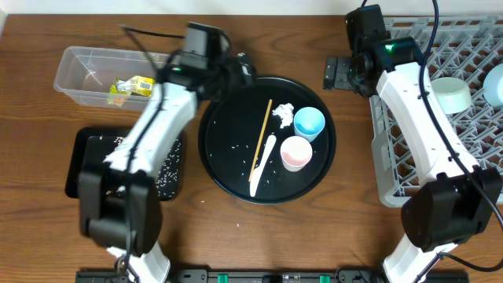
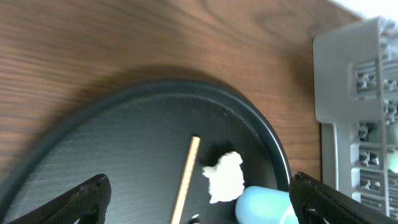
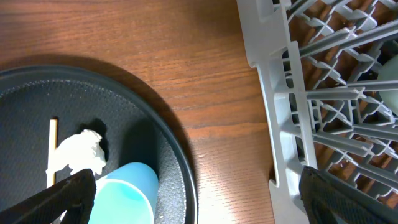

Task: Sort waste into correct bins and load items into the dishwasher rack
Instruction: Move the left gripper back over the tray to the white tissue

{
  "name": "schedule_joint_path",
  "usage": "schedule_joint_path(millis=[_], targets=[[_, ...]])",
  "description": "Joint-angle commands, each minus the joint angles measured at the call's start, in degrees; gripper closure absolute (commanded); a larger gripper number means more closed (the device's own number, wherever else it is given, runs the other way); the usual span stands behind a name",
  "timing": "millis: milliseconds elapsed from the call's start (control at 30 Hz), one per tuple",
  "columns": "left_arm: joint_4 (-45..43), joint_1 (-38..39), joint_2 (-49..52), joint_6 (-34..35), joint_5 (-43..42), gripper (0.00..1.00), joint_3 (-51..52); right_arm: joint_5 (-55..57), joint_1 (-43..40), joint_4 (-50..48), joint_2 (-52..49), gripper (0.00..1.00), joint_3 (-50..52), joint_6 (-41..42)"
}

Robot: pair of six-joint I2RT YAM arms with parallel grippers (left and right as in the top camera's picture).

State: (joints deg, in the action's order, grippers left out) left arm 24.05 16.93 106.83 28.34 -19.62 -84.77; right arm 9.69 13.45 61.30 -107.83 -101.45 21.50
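Your left gripper (image 2: 199, 186) hangs spread wide with nothing between its fingers (image 2: 81, 200), over the far edge of the round black tray (image 1: 216, 169). On that tray lie the thin wooden chopstick (image 1: 262, 132) and, just beside its far end, the crumpled white tissue (image 1: 283, 115). The tissue touches the blue cup (image 1: 309, 123) (or so it looks from above). The pink-white cup (image 1: 296, 152) stands upright just nearer than the blue one. The white plastic spoon (image 1: 262, 167) lies alongside the near half of the chopstick, and a few rice grains (image 1: 236, 146) are scattered on the tray floor.

Your right gripper (image 3: 199, 177) is also open wide and holds nothing. It hovers above bare table (image 3: 205, 81) between the round tray and the left wall of the dishwasher rack (image 1: 471, 43).

In the rack the mint-white bowl (image 1: 452, 94) sits near the middle, with the light-blue small bowl (image 1: 495, 85) beside it at the picture's edge.

At the far left the yellow-green wrapper (image 1: 132, 86) lies in the clear plastic tub (image 1: 78, 59). The shallow black rectangular tray (image 1: 82, 157) sits nearer, partly under the left arm. More rice is sprinkled along its right side.
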Motion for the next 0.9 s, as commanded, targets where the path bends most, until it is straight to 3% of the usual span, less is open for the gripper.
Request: schedule_joint_path(millis=[0,400,867], targets=[[-1.97,2.73,2.4,2.69,-0.31,0.08,0.13,0.37,-0.26,0.02,1.75,0.01,-0.83,0.57],[-9.2,10.34,10.69,3.89,1.31,0.08,0.13,0.37,-0.26,0.02,1.75,0.01,-0.81,0.57],[-8.33,11.65,13.42,6.91,5.18,0.11,0.13,0.37,-0.26,0.02,1.75,0.01,-0.83,0.57]])
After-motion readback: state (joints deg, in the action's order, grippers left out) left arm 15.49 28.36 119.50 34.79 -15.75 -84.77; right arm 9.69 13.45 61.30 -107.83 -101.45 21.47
